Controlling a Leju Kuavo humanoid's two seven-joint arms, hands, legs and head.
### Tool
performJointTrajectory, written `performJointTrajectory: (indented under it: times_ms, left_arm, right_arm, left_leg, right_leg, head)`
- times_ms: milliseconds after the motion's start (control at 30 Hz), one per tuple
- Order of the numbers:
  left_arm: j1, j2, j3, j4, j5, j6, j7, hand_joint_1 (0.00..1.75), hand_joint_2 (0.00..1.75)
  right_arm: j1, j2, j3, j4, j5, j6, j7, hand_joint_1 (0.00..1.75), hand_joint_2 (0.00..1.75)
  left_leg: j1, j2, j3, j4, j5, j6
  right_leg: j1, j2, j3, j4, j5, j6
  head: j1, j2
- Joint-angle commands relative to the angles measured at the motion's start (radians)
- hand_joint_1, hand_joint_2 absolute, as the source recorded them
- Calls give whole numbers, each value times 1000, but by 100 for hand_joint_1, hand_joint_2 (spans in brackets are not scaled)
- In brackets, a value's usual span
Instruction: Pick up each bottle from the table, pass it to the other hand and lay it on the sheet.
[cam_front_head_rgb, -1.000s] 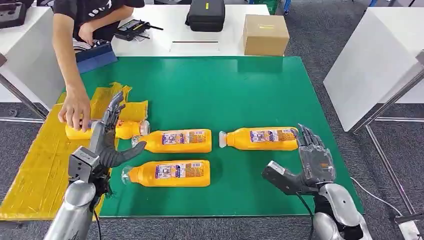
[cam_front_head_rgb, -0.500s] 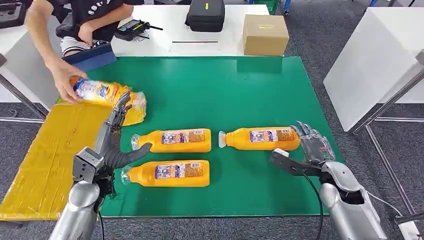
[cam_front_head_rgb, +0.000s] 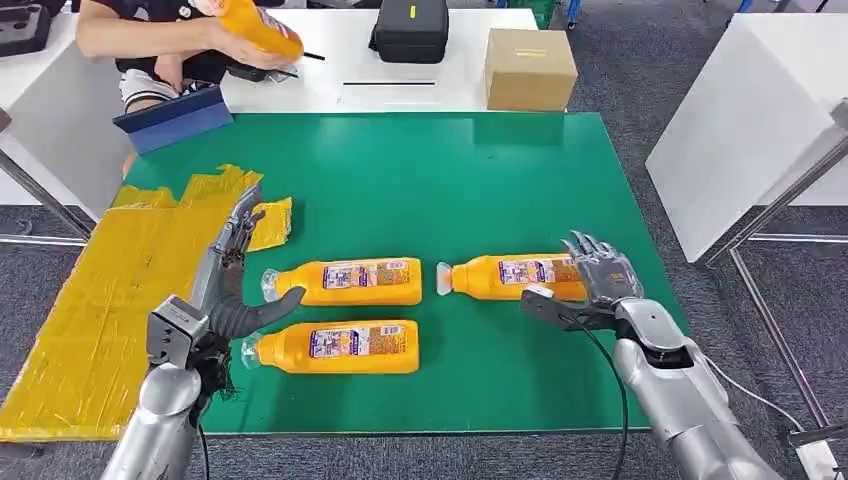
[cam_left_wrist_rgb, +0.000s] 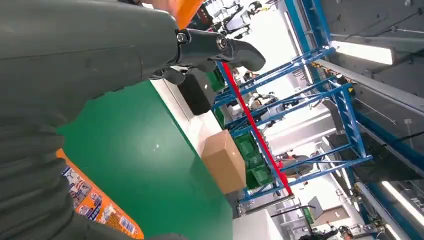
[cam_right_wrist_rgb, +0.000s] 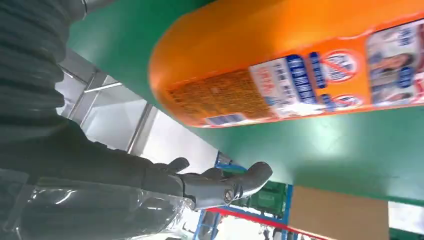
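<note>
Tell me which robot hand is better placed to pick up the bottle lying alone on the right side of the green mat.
Right. The right robot hand is open at the base of that bottle, while the left robot hand sits across the mat beside the other two bottles.

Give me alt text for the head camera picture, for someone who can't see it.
Three orange bottles lie on a green table: two on the left, one on the right with the right robot hand open at its base. The left robot hand is open beside a yellow sheet; a person behind holds a fourth bottle.
</note>
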Motion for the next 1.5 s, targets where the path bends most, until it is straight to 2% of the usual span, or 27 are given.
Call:
performJointTrajectory:
  times_ms: [33,300,367,467,667,967,1200,1233,1267,1300,1333,1500]
  left_arm:
    - [-21,6,4,16,-1,-8,4,0,175]
    - [-23,7,3,16,-1,-8,3,0,175]
    - [-19,3,5,5,-1,-7,3,0,175]
    - [-9,-2,9,-11,-1,-5,4,0,175]
    - [1,-2,26,-20,0,-4,4,0,175]
    - [0,0,29,-18,-1,-5,4,0,175]
    - [13,-3,48,-26,10,1,0,0,175]
    - [15,-3,48,-26,10,1,-2,0,175]
    - [19,-3,48,-25,9,2,-6,0,175]
    - [21,-4,47,-20,7,3,-11,0,175]
    - [21,-4,47,-20,7,3,-11,0,175]
    - [15,-8,51,-5,5,4,-18,0,175]
  right_arm:
    - [-191,79,136,284,22,-18,11,0,175]
    - [-197,81,137,292,21,-18,12,0,175]
    - [-248,109,163,391,22,-14,6,0,175]
    - [-267,131,177,444,26,-12,13,0,175]
    - [-334,150,210,606,4,94,43,0,175]
    - [-341,151,214,616,3,97,43,0,175]
    - [-364,168,203,663,-45,160,27,0,175]
    - [-359,167,203,665,-46,160,27,10,175]
    - [-351,167,201,663,-51,154,22,134,175]
    - [-343,165,201,663,-55,148,19,166,175]
    - [-340,165,201,664,-55,148,19,175,175]
    - [-325,162,197,661,-68,130,11,175,175]
  left_leg:
    - [0,5,4,0,-2,-3]
    - [0,1,2,0,-1,-3]
    - [0,3,3,0,-1,-3]
    - [0,5,3,1,-2,-3]
    - [0,3,3,0,-1,-3]
    - [0,1,3,0,0,-1]
    - [0,1,6,0,0,-3]
    - [0,1,6,-1,0,-2]
    - [0,0,6,-1,0,-1]
    - [0,0,7,-1,0,-2]
    - [1,0,7,-1,0,-2]
    - [1,-1,8,-1,0,-2]
  right_leg:
    - [0,4,2,0,0,-1]
    - [1,1,2,0,-1,-1]
    - [1,3,2,0,0,-1]
    - [1,4,2,1,0,-1]
    - [1,2,2,0,-1,-1]
    - [1,0,3,-1,0,-1]
    - [1,0,6,-1,0,-1]
    - [1,0,6,-1,0,-1]
    - [1,0,6,-1,0,-1]
    - [1,0,7,-1,0,-1]
    - [1,0,7,-1,0,-1]
    - [2,-2,8,-2,0,-1]
  head:
    - [0,0]
    - [0,0]
    - [0,0]
    - [0,0]
    - [0,0]
    - [0,0]
    - [0,0]
    - [0,0]
    - [0,0]
    - [0,0]
    - [0,0]
    - [0,0]
